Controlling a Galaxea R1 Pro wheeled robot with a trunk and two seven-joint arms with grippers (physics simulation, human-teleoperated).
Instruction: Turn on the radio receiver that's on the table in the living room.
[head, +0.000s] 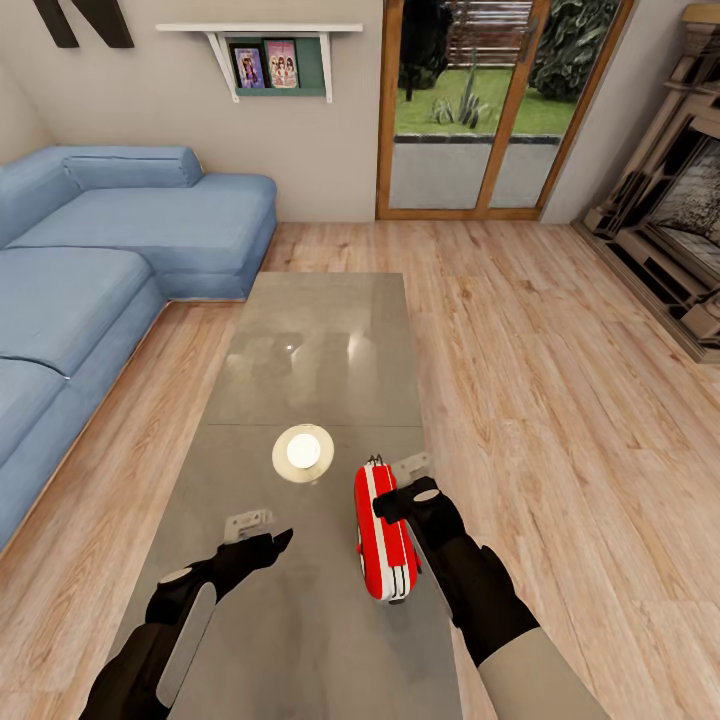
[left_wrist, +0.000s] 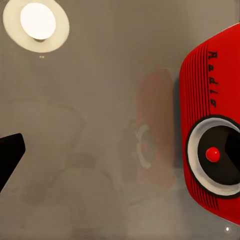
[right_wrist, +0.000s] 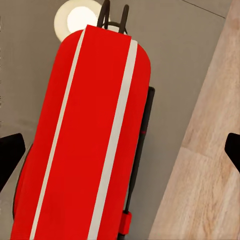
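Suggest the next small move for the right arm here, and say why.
Probably lower the right gripper slightly onto the red radio receiver. In the right wrist view its open fingertips straddle the radio's top, apparently without touching it. The radio stands on the coffee table beside the cream disc, while the left gripper hangs apart.

radio receiver (left_wrist: 212, 125) cropped at frame edge, left gripper (head: 262, 549) jaws perhaps apart
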